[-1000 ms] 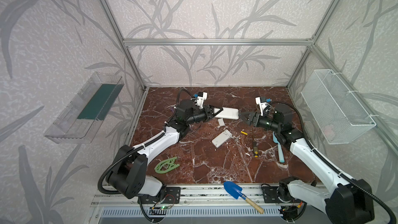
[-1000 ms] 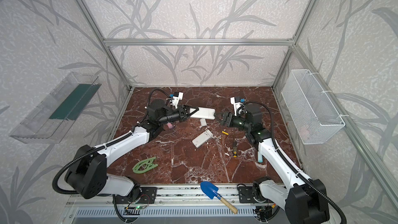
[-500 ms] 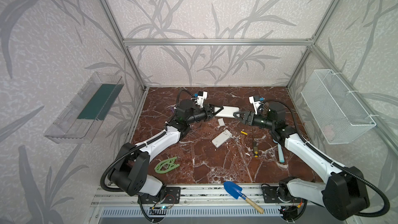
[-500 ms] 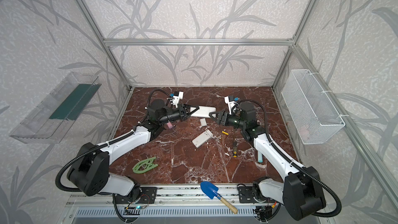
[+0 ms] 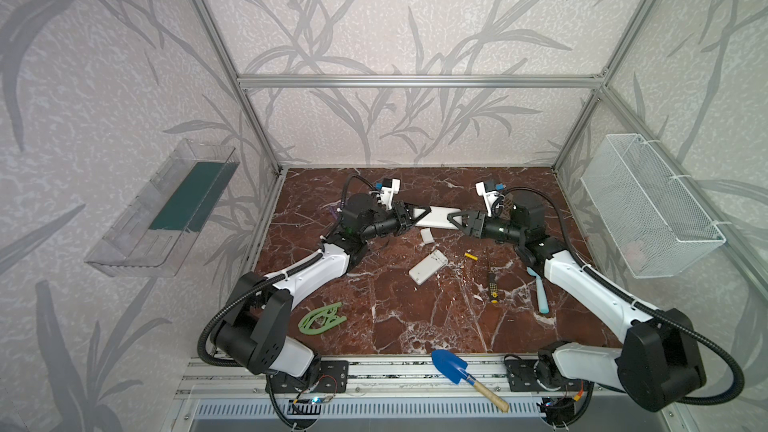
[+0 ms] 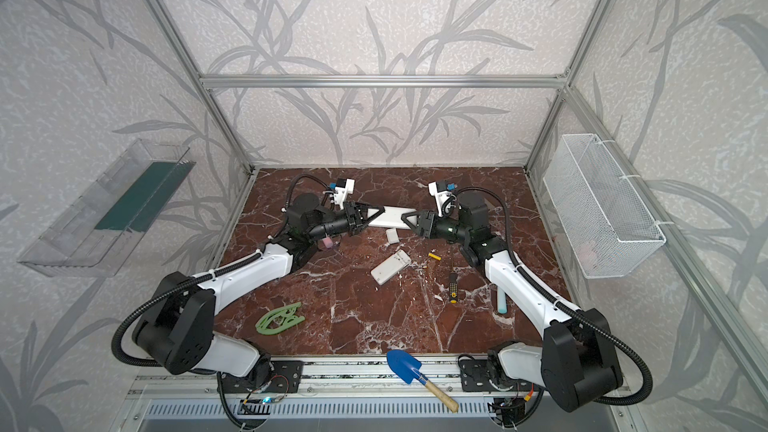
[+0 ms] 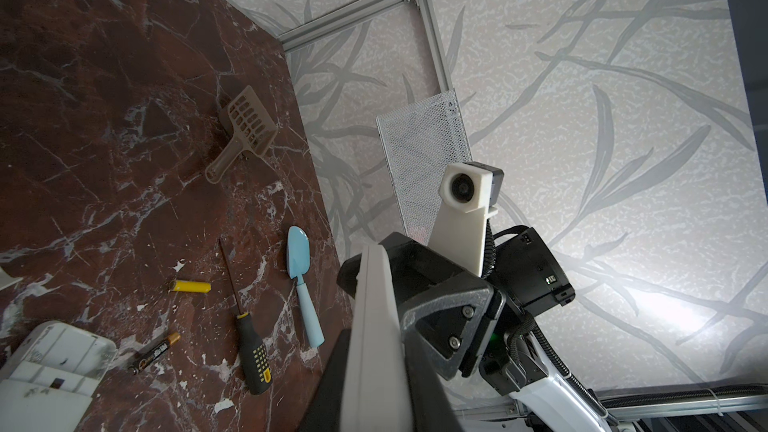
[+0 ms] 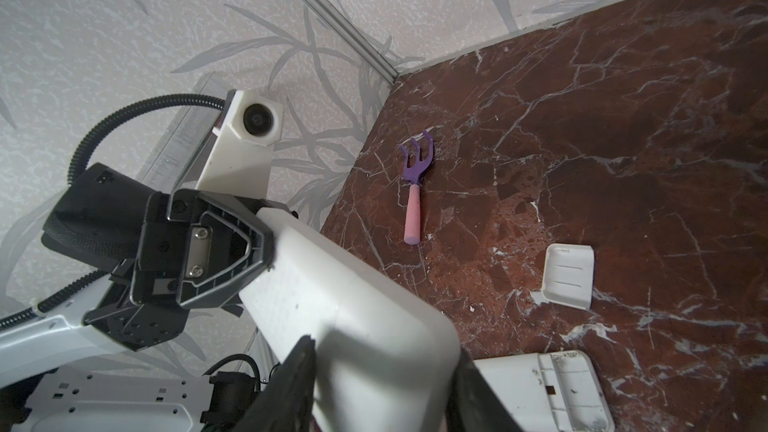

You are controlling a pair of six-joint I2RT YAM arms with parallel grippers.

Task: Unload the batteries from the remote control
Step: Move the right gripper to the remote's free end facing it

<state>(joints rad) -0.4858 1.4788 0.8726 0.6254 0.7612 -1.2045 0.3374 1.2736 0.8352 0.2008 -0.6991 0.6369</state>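
Your left gripper (image 5: 417, 215) pinched one end of the white rectangular plastic remote (image 5: 436, 217); your right gripper (image 5: 456, 218) pinched the other. A yellow cylindrical battery (image 5: 471, 256) lay nearby.

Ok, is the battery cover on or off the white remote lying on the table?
Off. That remote shows an open battery bay in both wrist views, and a loose white cover lies apart from it.

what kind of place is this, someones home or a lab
Probably a robot test cell, not a home: a left arm and right arm mounted on a rail, an aluminium frame walling in a marble-look tabletop, and loose props like a remote, screwdriver and trowel.
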